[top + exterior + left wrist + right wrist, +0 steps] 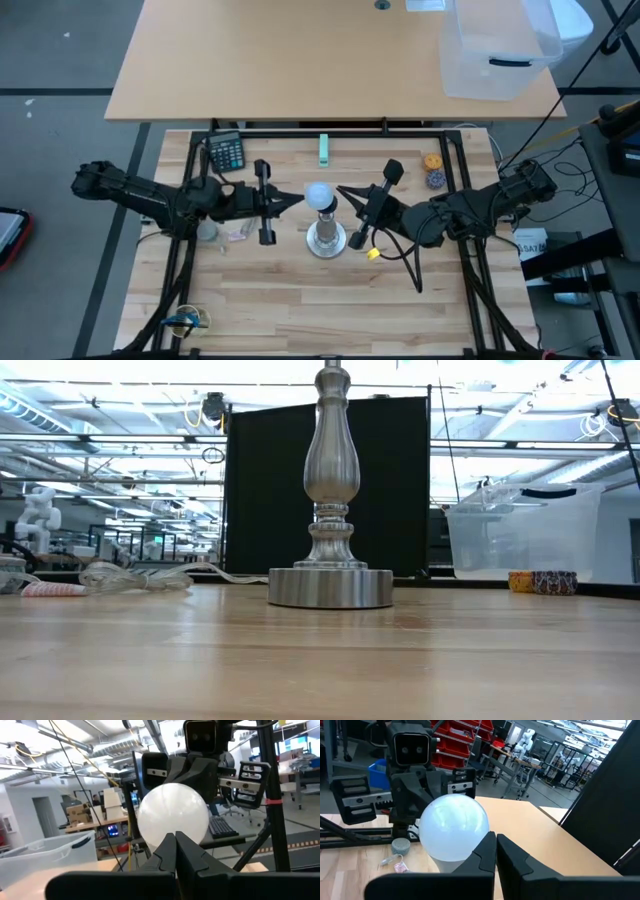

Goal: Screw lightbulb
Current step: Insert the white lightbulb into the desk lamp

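Note:
The white frosted lightbulb (320,194) sits on top of the silver lamp stand (326,238) at the table's middle; its lower end is hidden, so how it sits in the socket does not show. The stand's round base (331,588) rests on the wood. My left gripper (298,199) is shut, held level, its tips at the globe's left side. My right gripper (343,190) is shut too, with its tips at the globe's right side. Each wrist view shows the globe (172,815) (454,825) just beyond the closed fingertips, with the other arm behind it. My left gripper has its shut fingertips (169,845) right up against the globe's side (172,832), coming level from the table's left; whether they touch it I cannot tell. My right gripper has its shut fingertips (490,845) beside the globe's side (477,837), coming level from the table's right; whether they touch it I cannot tell.
A calculator (226,152) and a green block (324,150) lie at the far edge, small round pieces (433,170) at the far right. A clear bag (225,232) lies left of the stand. A clear bin (495,50) stands on the far table. The near half is mostly bare wood.

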Robot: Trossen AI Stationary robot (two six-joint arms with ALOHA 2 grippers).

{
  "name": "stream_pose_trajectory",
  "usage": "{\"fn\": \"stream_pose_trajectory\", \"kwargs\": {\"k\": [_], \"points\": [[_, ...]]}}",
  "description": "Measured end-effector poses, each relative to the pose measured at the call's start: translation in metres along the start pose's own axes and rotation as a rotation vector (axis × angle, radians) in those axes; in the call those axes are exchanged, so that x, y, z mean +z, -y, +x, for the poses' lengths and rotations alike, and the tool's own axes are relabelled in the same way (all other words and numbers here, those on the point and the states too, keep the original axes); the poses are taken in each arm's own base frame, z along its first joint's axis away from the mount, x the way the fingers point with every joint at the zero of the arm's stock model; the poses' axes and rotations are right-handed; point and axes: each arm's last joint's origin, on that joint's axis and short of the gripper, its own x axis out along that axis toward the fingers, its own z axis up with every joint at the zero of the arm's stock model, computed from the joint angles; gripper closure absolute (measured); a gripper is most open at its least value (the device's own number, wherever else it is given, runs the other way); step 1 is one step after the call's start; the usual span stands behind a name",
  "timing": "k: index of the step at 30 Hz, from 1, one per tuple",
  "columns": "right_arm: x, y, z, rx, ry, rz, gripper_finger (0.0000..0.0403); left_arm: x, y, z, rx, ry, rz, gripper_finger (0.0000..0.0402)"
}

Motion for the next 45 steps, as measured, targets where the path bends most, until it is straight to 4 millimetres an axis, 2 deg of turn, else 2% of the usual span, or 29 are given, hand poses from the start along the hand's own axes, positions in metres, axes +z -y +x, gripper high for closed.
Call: {"fn": "stream_pose_trajectory", "kwargs": {"k": [13,21,31,40,45], "points": [[0.0,0.0,0.0,0.0,0.0,0.003,0.0403,-0.003,-0.001,0.003,0.008,-0.006,0.001,0.0401],[0.0,0.0,0.0,0.0,0.0,0.003,0.0403,0.009,-0.004,0.008,0.0,-0.033,0.011,0.0401],[0.0,-0.001,-0.002,-0.005,-0.002,0.006,0.0403,0.008,-0.004,0.008,0.035,-0.066,0.021,0.0401],[-0.005,-0.011,-0.017,-0.018,-0.031,-0.018,0.0403,0.014,-0.002,-0.006,0.012,-0.129,0.065,0.0401],[-0.006,-0.011,-0.017,-0.018,-0.038,-0.016,0.0403,0.019,0.003,-0.01,-0.039,-0.11,0.1,0.0401]]}}
